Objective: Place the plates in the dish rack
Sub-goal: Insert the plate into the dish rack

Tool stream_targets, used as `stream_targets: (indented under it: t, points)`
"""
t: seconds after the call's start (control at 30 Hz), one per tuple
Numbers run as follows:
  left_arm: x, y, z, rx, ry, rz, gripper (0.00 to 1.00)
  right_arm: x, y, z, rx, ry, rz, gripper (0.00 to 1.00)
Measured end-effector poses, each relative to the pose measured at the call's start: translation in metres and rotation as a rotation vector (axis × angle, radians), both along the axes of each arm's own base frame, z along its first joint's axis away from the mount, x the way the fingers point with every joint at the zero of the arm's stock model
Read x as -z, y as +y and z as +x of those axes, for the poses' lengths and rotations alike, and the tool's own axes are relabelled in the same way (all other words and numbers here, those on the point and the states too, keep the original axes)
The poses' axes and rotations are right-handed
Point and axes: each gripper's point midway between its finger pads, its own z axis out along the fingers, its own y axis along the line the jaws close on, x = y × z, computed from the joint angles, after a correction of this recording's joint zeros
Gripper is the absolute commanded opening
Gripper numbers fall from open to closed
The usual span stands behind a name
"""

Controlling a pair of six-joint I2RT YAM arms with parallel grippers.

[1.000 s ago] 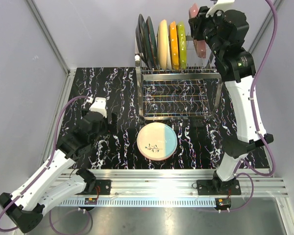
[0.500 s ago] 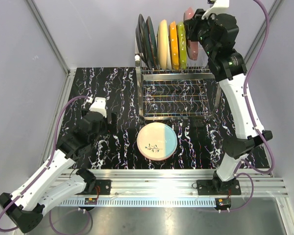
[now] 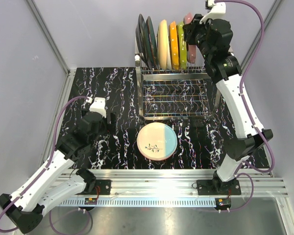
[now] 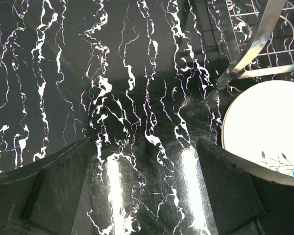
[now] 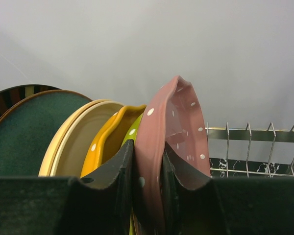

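Observation:
The chrome dish rack (image 3: pixel 179 98) stands at the back of the table. Upright in its top tier are two dark plates (image 3: pixel 146 41), a cream-yellow plate (image 3: pixel 162 43), an orange plate (image 3: pixel 173 45) and a green speckled plate (image 3: pixel 181 46). My right gripper (image 3: pixel 192 35) is shut on the pink plate (image 5: pixel 174 132), holding it on edge beside the green one (image 5: pixel 132 134). The pale blue-and-cream sprig plate (image 3: pixel 157 141) lies flat in front of the rack and shows at the right of the left wrist view (image 4: pixel 267 127). My left gripper (image 4: pixel 144 191) is open and empty over the table, left of it.
The table is black marble-patterned (image 3: pixel 112 93), walled by grey panels at the back and sides. Bare rack tines (image 5: pixel 250 147) stand to the right of the pink plate. An aluminium rail (image 3: pixel 176 176) runs along the near edge.
My right gripper has carried the pink plate leftward and closer to the green plate in the rack. The left arm and the sprig plate have not moved.

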Motion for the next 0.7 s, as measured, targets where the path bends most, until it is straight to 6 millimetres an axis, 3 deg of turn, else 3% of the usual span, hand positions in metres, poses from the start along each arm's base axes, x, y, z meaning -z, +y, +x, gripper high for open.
stream_targets:
  t: [0.13, 0.7]
  points:
    - [-0.0016, 0.0004, -0.0004, 0.000, -0.006, -0.003, 0.99, 0.0003, -0.0011, -0.0019, 0.002, -0.008, 0.008, 0.00]
    - [-0.0016, 0.0005, -0.0004, 0.000, -0.006, -0.003, 0.99, -0.0066, -0.0036, -0.0087, 0.003, -0.006, 0.024, 0.00]
